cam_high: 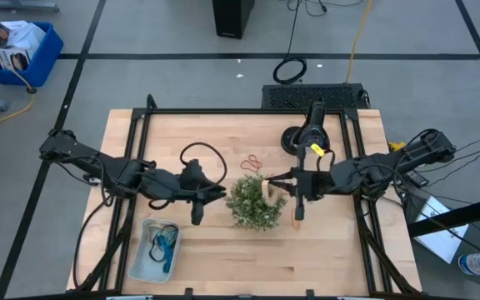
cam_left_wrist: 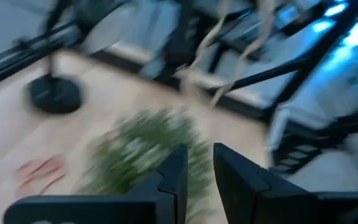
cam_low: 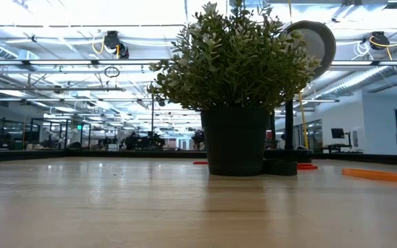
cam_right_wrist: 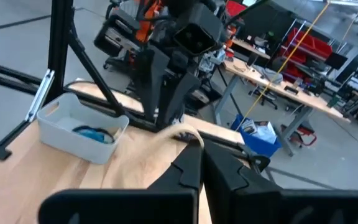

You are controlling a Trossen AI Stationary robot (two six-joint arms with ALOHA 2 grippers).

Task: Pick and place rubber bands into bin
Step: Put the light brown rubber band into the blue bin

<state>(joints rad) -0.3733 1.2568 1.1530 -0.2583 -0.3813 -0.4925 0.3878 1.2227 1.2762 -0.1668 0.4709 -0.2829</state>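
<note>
high view: left gripper (cam_high: pixel 221 193) and right gripper (cam_high: pixel 271 180) both reach to the table's middle, meeting just over the plant (cam_high: pixel 255 202), one on each side; arms stretched in high and near level
high view, bands: loose rubber bands (cam_high: pixel 252 162) (orange-red) lie on the table (cam_high: pixel 332 258) just behind the plant; one more orange piece right of the plant; some already in the bin (cam_high: pixel 140 260), blue ones visible
high view, bin: near left corner of the table, well apart from both grippers
low view: plant pot dead centre hides most; red bands on the wood beside its base, orange strip off to the right; no gripper seen here
left wrist view: blurred; left fingers (cam_left_wrist: pixel 173 180) a little apart, a tan band hanging beyond them near the right gripper, not pinched by them; plant and red bands beyond
right wrist view: right fingers (cam_right_wrist: pixel 188 171) pressed together, a tan band draped at their tips, looks nipped there; left arm and the bin beyond
why: judged a handover of one band between the grippers, since the bin sits on the left arm's side
</note>
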